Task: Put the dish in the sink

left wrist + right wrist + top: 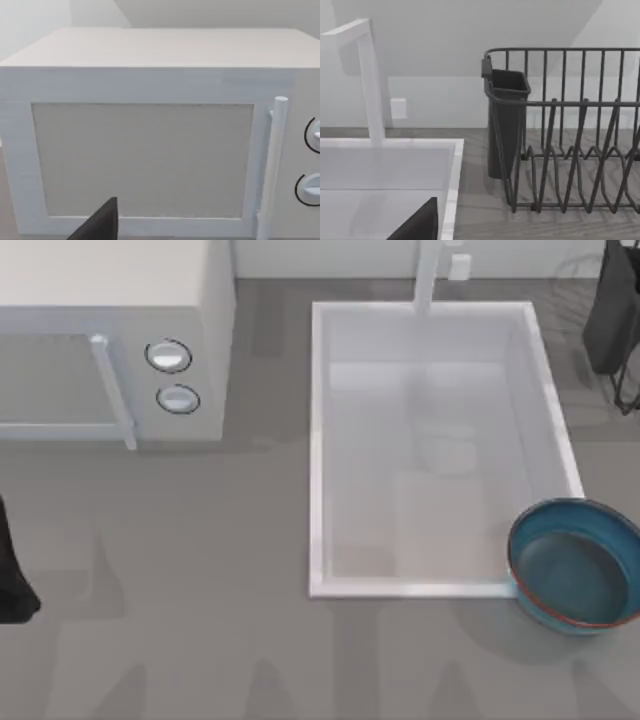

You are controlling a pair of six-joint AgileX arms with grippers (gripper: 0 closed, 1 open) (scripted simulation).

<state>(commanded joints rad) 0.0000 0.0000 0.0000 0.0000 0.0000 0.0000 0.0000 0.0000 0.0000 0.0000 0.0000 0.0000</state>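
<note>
The left arm (12,570) sits at the table's left edge, near side. The right arm (612,310) is out of the top view. Both hang clear of the tabletop.

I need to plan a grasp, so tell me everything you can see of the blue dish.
The dish is a round, deep teal-blue bowl with a thin reddish-brown rim line and a smooth, glossy-looking surface. It sits upright and empty on the grey table, at the near right corner of the sink, outside the basin. Its edge overlaps the sink's white rim from above; contact cannot be told. No tool touches it.
</note>
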